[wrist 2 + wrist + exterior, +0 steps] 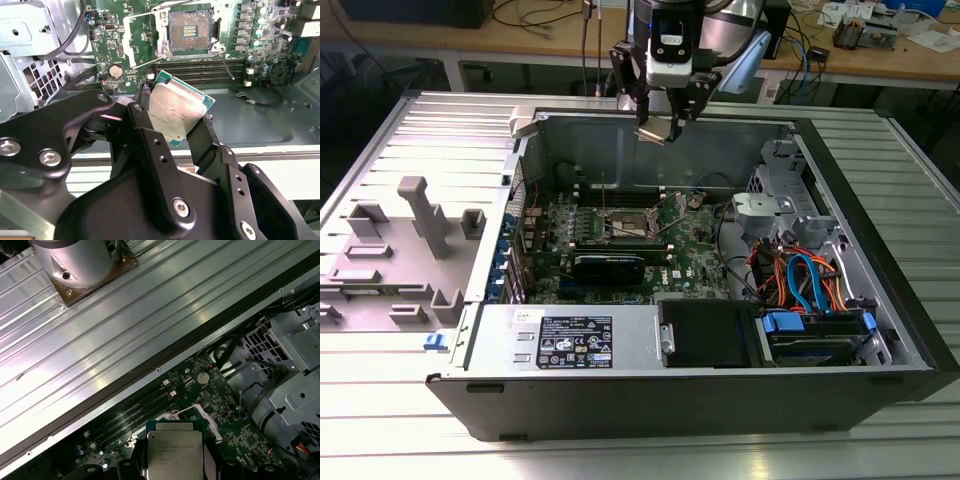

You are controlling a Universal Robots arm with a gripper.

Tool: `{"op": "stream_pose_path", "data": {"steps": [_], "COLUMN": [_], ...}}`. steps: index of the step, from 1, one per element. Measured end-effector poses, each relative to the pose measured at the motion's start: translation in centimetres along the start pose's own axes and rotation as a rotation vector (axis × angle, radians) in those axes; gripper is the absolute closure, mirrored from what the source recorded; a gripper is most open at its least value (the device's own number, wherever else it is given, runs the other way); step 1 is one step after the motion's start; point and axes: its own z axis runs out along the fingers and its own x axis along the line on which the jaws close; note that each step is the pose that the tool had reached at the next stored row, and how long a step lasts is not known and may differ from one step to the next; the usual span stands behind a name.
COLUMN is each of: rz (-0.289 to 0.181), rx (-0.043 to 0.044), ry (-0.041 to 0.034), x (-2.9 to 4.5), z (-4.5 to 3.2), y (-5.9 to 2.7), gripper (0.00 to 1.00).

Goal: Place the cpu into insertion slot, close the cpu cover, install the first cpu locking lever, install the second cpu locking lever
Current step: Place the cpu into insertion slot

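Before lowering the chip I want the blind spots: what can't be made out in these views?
The cpu lower corner, second wrist view: hidden by the gripper.
The cpu's bottom edge, first wrist view: cut off by the picture's edge.
The insertion slot contacts, exterior view: too small.
The slot, first wrist view: mostly behind the cpu.

cpu (176, 111): in the end effector's (665, 120) grip, above the computer case (650, 400)
insertion slot (189, 31): inside the computer case, below the cpu
computer case: on the tabletop (380, 410)
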Motion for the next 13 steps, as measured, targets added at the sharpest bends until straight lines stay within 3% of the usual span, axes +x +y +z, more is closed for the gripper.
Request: {"op": "stream_pose_path", "data": {"steps": [13], "rz": [0.002], "rx": [-0.0002], "ry": [-0.0002], "x": [0.00], "z": [0.01], "y": [0.00], "gripper": [0.45]}}
